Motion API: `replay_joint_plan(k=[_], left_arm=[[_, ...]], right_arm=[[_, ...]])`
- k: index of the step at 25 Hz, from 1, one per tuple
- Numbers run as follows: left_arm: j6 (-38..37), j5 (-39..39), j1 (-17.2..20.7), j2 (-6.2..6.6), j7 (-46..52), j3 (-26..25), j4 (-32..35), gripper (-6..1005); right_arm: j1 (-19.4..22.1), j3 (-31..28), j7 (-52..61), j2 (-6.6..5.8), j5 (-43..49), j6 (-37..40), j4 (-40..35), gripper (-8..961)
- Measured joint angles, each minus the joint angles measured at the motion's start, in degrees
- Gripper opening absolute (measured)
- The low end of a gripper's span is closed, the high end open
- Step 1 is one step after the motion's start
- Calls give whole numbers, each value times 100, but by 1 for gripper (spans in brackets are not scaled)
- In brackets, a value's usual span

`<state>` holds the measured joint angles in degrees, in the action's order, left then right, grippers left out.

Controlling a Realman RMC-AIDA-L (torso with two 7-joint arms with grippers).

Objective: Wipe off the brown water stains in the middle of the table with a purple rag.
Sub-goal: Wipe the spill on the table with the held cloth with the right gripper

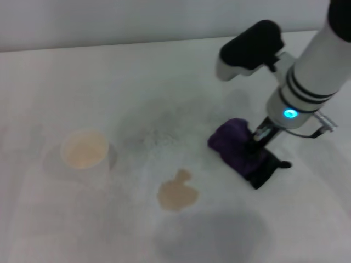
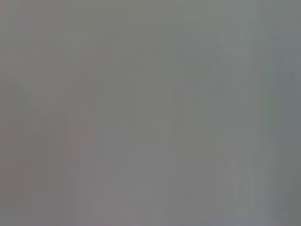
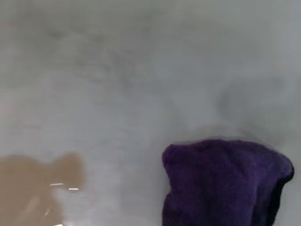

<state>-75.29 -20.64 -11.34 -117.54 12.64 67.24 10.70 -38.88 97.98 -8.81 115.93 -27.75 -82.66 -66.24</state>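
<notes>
- The right hand [image 1: 256,143] is down on the purple rag [image 1: 241,150], toward the right side of the table [image 1: 109,76]. It seems to be gripping the cloth, but its fingers are hidden in the bunched fabric, so I cannot tell whether they are closed.
- The brown water stain [image 1: 176,192] lies near the table's middle, nearer the front edge, a little apart from the rag and untouched.
- A paper cup [image 1: 85,149] with brownish liquid stands toward the left side, well apart from the stain.
- The left hand is not in view; its wrist camera shows only grey.
- Risks, as I judge them: a loose grip could let the rag slip out as it is dragged; a bunched rag may smear the puddle instead of soaking it up; a wide sweep leftward could knock the cup over and spill more.
</notes>
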Motion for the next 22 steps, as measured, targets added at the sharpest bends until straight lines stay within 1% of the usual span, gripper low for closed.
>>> replay_joint_plan(k=[1,2,3,12,16,19,22], left_arm=[[0,-5,0,-17,-46,0,-7,876],[2,-7,0,-27,-49,0,-7,876],[8,-14,1,-41,-52,0,-6,876],[-3,-148,9,-77,-58,0,2,877],[-6,-151,10,-79,-60,-1,2,877],[-9,-153,-5,-83,-61,0,2,877],[-11,-159,-37,-85,-61,4,-3,877]], right_arm=[[-12,175,79,4,-49,-3,-102,116],[-57,548,235,18,-226,1,-284,116],[-57,548,235,18,-226,1,-284,115],[-342,2023,1094,27,-883,270,-839,114],[-372,2428,1258,26,-1221,516,-1046,114],[-389,2655,1206,26,-1584,760,-1046,114],[-463,2810,1151,26,-1751,901,-942,114]])
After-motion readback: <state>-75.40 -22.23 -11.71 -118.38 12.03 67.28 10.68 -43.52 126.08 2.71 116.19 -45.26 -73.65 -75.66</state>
